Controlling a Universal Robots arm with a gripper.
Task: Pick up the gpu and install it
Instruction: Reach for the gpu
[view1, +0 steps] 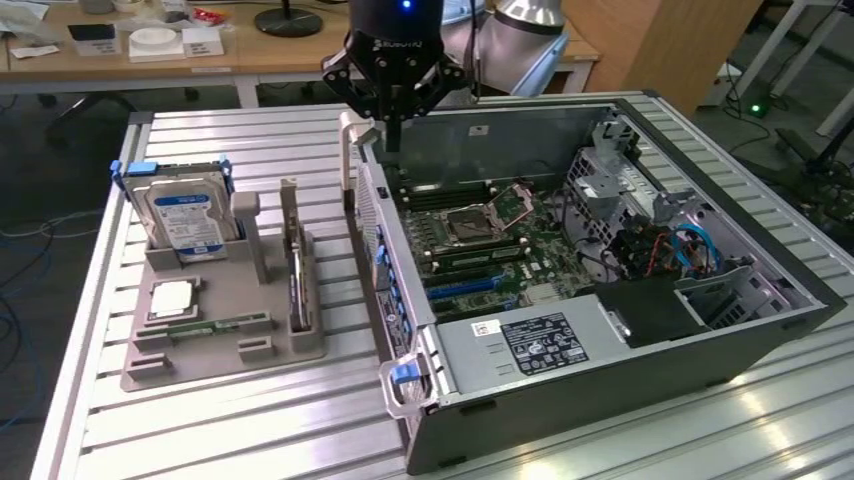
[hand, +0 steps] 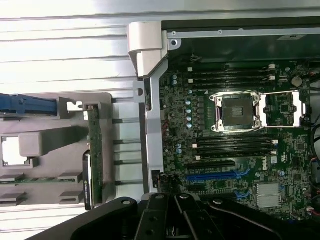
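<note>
**Getting ready to pick up the gpu**

Holding everything up is the big metal surface (view1: 240, 420). On it, at the exterior view's right, lies the open computer case (view1: 601, 385), with its green board (hand: 200, 115) showing inside. Just beside the case, at the exterior view's left, sits a grey holder (view1: 200, 372).

The end effector (view1: 391, 135) hangs over the far edge of the case, by the wall closest to the holder. Its fingers are pressed together and it has nothing in them.

A hard drive (view1: 187, 220) with a blue label stands at the far end of the holder. The gpu (view1: 299, 285) stands on its thin edge in the holder, on the side nearest the case. It is well apart from the end effector. The long blue slots (hand: 215, 176) on the board look empty.

So I think the pick-up step is in hand, and the grab has not started yet. To take the card, the end effector would need to be over the holder with its fingers spread. It would need to line up with the thin card and come down straight, so it does not bump the holder's posts.
</note>
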